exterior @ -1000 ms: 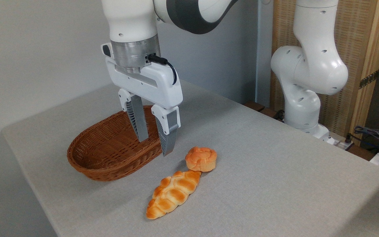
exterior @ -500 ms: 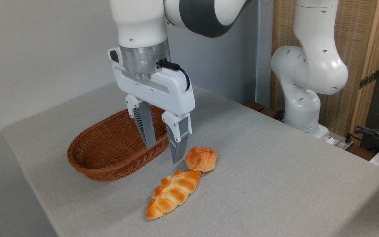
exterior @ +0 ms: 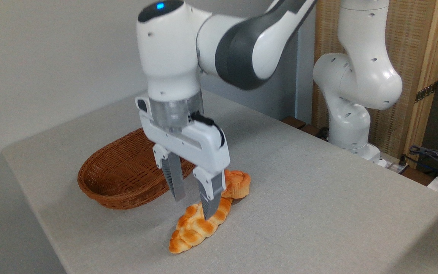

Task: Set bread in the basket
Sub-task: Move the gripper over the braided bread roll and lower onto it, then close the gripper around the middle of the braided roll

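1. The bread [exterior: 198, 227] is seen lying flat on the worktop [exterior: 318, 213], outside the basket [exterior: 122, 173] and just in front of it to the right. It is a long, braided, leaf-shaped loaf with pointed ends, a glossy golden-orange crust and paler seams.
2. The basket is oval and shallow, woven of reddish-brown wicker with a thick braided rim; nothing is seen inside it.
3. A small round bun [exterior: 238, 183], orange and flower-shaped on top, is set just behind the loaf's far end, partly hidden by the gripper.
4. The gripper [exterior: 195, 207] is held with its 2 grey, ribbed fingers spread apart and pointing down over the loaf's far half. The right fingertip is seen in front of the crust; contact cannot be told. The left fingertip hangs beside the loaf, above the cloth.
5. The worktop is covered by a pale grey, finely woven cloth.
6. The arm's shells are smooth white plastic with dark grey joints, and a blue light glows on top.
7. No writing or label can be read.
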### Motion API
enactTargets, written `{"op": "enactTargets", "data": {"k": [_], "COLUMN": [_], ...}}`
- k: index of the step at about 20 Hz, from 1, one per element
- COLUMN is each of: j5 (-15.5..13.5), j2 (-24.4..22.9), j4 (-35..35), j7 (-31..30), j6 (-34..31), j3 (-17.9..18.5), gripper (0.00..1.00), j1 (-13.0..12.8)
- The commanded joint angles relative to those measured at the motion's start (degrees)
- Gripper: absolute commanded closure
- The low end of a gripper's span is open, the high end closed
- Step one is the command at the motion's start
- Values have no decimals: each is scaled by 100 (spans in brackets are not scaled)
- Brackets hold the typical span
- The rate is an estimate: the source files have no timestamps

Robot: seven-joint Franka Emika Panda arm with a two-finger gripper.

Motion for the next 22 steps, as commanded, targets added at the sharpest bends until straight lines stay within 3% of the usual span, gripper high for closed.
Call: {"op": "enactTargets", "data": {"k": [1, 17, 22], "j5": [72, 72, 63], "j2": [137, 454, 542], "j4": [-101, -92, -92], "j7": [65, 65, 241], "j6": [236, 263, 254], "j3": [41, -12, -21], "gripper": [0, 0, 23], "j1": [-36, -54, -63]}}
